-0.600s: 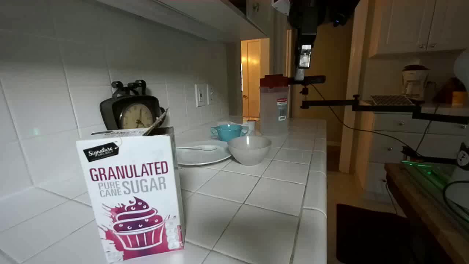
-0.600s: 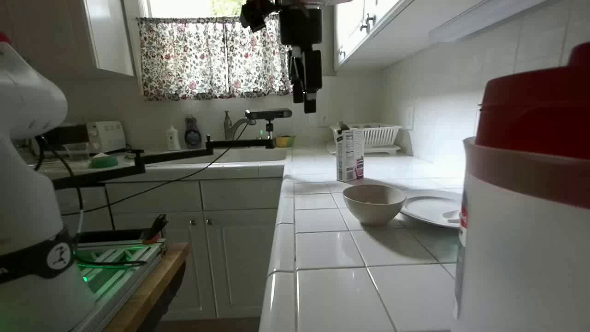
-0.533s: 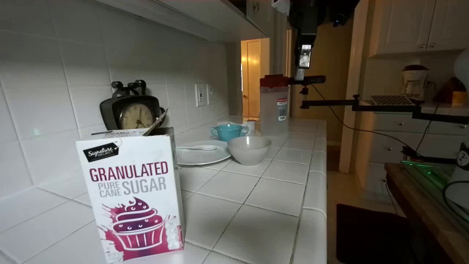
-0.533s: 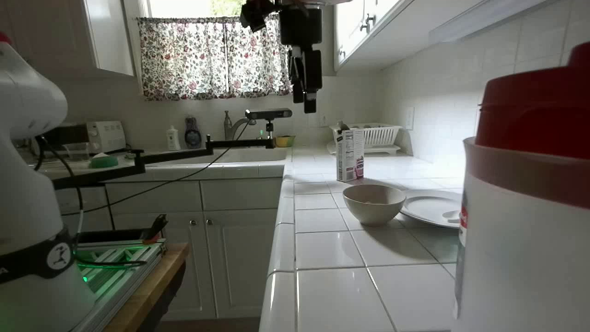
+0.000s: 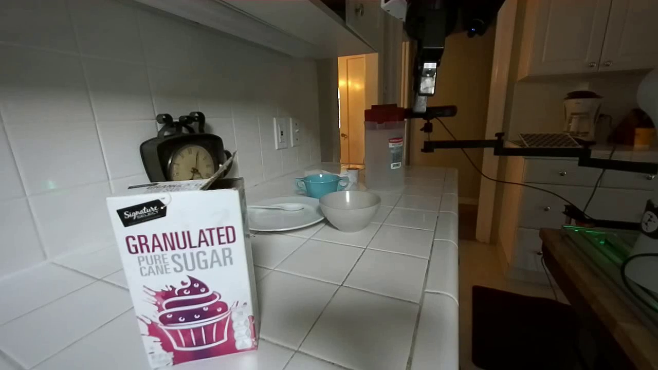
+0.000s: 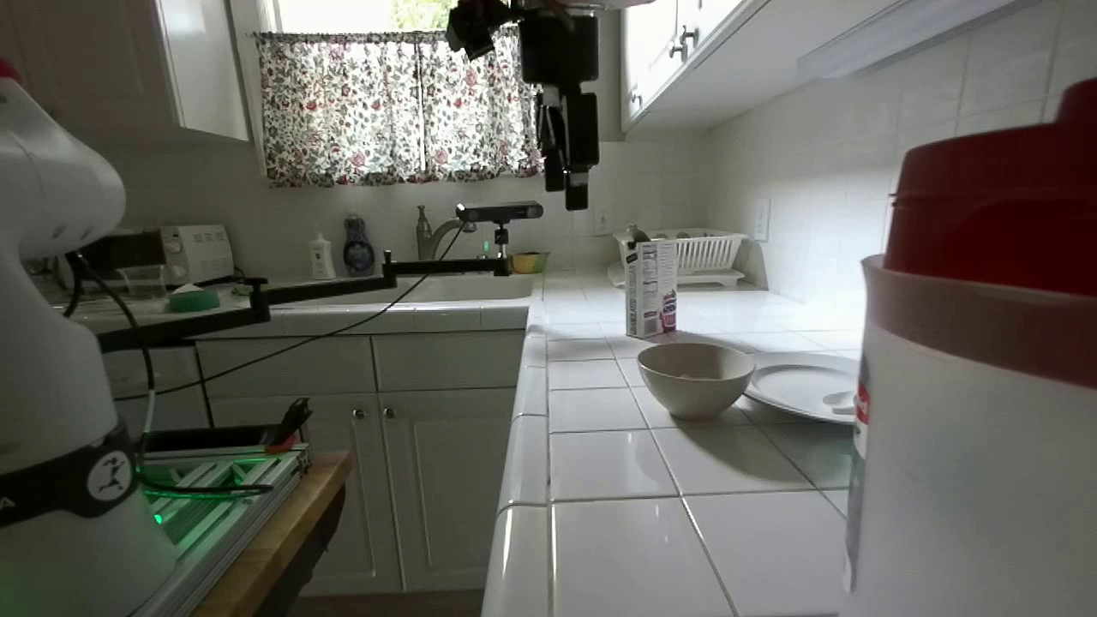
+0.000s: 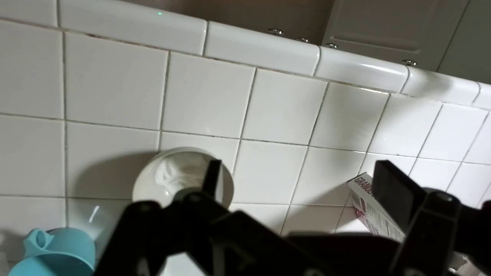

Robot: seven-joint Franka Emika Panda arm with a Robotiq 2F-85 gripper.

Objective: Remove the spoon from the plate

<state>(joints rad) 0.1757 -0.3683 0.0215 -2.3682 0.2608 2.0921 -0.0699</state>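
Spoon (image 5: 291,207), pale: lies on the plate (image 5: 288,223), broad end inside the rim, handle running out of sight behind the sugar box (image 5: 185,272) in an exterior view. Plate: round, shallow, whitish, flat on the tiled counter (image 5: 380,272); one side of it is hidden by the red-lidded container (image 6: 977,480) in an exterior view. Gripper (image 7: 303,178), black: fingers (image 7: 397,193) spread wide in the wrist view, counter tiles visible between them; hangs pointing down, high over the counter, well above the spoon and apart from it, appearing on the open-edge side of the plate in both exterior views. Small bowl (image 5: 349,213), greyish white: upright, just beside the plate; contact with the rim cannot be told. In the wrist view one finger shows in front of this bowl, the other in front of the sugar box. Cup (image 5: 321,186), turquoise, two-handled: upright beyond the plate in an exterior view. Sugar box: white and magenta, standing, top flap raised. Clock (image 5: 191,163), dark-cased: behind the box.
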